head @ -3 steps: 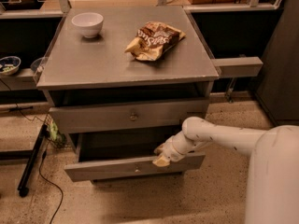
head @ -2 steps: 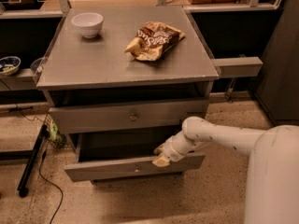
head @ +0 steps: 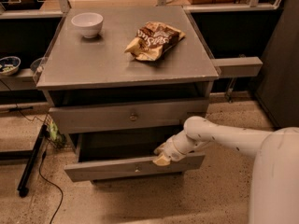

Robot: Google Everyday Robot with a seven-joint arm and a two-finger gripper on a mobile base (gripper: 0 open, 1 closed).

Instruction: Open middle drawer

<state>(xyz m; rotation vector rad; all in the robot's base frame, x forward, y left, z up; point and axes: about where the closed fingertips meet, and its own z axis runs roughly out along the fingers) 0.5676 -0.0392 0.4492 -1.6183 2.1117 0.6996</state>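
Now, at lower centre, the gripper (head: 162, 159) touches the top edge of the pulled-out middle drawer (head: 103, 171); I cannot tell whether it grips.

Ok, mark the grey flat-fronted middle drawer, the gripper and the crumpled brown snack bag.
grey flat-fronted middle drawer (head: 103, 170), camera view, left half of front.
gripper (head: 162, 158), camera view, tip at drawer's top edge.
crumpled brown snack bag (head: 154, 40), camera view, middle.

The tool (head: 163, 157), on the front edge of the middle drawer (head: 103, 170), hides part of that edge.
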